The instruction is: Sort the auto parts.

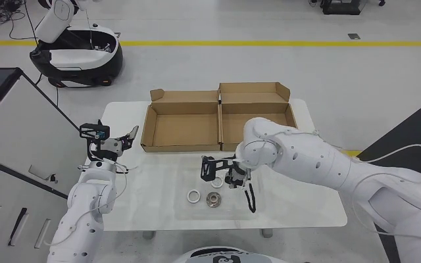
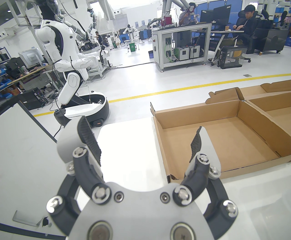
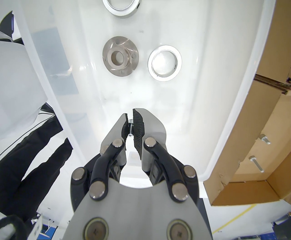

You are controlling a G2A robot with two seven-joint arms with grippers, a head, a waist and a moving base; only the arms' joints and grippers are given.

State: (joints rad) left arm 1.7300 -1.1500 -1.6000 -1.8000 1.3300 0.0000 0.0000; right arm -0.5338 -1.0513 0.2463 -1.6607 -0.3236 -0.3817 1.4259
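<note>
**A:** Entry, containers. What stands on the table (image 1: 309, 197)?

**B:** Three. Two open cardboard boxes sit side by side along the far edge, walls touching: the left box (image 1: 181, 125) and the right box (image 1: 256, 117). A clear tray (image 3: 236, 113) lies nearer the robot, just in front of them.

**A:** Tray contents?

**B:** Three parts, all flat on the tray floor. A metal flange (image 3: 120, 59) has a silver ring (image 3: 164, 63) just beside it, the two apart. A second ring (image 3: 120, 8) lies farther along.

**A:** Box contents?

**B:** The right wrist view shows a cardboard box (image 3: 250, 193) just beside the tray rim. Which of the two boxes it is cannot be told from that view. One bolt (image 3: 257, 163) and another bolt (image 3: 263, 138) lie on its floor near one wall, close together but not touching.

**A:** Grippers?

**B:** The right gripper (image 3: 131, 113) hangs over the tray at its right end. Its pads are pinched onto a small screw (image 3: 130, 129), with the thread showing between them. The left gripper (image 2: 141, 125) hovers over the table's left edge beside the left box. Its fingers (image 2: 87, 134) are spread wide and hold nothing.
</note>
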